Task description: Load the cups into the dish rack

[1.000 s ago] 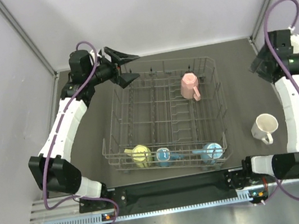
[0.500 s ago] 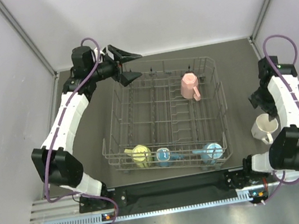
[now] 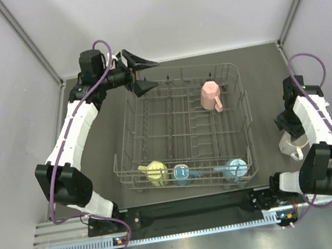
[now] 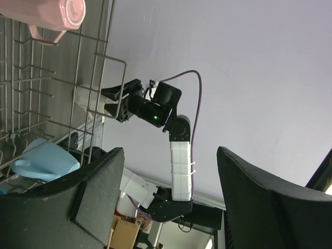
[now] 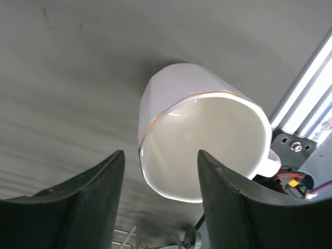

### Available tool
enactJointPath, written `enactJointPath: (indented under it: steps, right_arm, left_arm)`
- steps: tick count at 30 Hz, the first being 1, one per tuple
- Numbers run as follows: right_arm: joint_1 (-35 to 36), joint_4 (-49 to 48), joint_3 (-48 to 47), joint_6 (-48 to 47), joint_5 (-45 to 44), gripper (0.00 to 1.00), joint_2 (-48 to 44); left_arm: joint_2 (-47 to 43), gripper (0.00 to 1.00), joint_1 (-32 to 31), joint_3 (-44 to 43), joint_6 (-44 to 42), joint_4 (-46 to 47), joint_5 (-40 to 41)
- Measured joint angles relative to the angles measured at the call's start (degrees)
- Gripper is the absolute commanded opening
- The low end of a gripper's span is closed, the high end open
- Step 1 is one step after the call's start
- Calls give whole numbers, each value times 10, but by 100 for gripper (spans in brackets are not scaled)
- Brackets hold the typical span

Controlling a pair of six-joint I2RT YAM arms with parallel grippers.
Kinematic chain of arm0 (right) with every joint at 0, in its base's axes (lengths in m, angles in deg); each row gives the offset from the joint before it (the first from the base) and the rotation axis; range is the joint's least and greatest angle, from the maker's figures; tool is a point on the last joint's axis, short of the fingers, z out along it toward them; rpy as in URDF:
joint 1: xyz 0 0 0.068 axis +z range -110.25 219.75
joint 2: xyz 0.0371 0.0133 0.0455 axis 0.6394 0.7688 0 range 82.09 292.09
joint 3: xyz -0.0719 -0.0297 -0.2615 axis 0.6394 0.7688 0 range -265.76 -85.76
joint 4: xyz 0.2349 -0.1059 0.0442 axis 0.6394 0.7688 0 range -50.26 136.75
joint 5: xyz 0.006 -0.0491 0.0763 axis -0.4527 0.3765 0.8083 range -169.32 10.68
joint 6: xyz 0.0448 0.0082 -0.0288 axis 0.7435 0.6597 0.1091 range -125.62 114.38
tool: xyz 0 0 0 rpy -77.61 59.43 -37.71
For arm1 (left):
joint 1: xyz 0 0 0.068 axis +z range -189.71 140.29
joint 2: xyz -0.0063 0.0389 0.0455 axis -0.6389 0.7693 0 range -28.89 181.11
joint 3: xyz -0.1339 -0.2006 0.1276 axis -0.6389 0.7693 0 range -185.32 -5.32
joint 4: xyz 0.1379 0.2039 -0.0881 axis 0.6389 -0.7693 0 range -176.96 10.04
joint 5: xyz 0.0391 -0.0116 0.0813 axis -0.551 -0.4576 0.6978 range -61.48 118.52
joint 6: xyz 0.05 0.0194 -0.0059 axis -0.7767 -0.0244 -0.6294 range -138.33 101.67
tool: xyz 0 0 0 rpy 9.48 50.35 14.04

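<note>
Cups: four sit in the dish rack (image 3: 129, 125); the white cup (image 5: 207, 132) stands on the desk (image 3: 259, 72), right under the right fingers (image 5: 160, 155).
The right arm is folded steeply down, its fingers apart astride the cup's rim, one outside the wall and one over the mouth, not clamped. The left arm reaches to the rack's far corner, with the left fingers (image 3: 148, 71) wide and holding nothing.

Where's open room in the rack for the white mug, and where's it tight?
Free: dish rack middle and left rows, between pink mug and the near row. Also bare table left of the rack. Crowded: near row holds yellow mug, blue mug, light blue mug; open left gripper hangs over the far-left corner.
</note>
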Motion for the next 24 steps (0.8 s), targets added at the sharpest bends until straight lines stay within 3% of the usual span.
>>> enactJointPath:
  steps: [8,9,14,24]
  right_arm:
    - [0,-45,14,-11,9,26,1]
    - [0,-47,14,-13,9,17,2]
    - [0,-64,25,-18,8,2,2]
    - [0,-66,23,-42,8,0,2]
  left_arm:
    - [0,77,2,-1,-4,0,-10]
    - [0,77,2,-1,-4,0,-10]
    - [0,77,2,-1,-4,0,-10]
    - [-13,77,2,27,-4,1,-9]
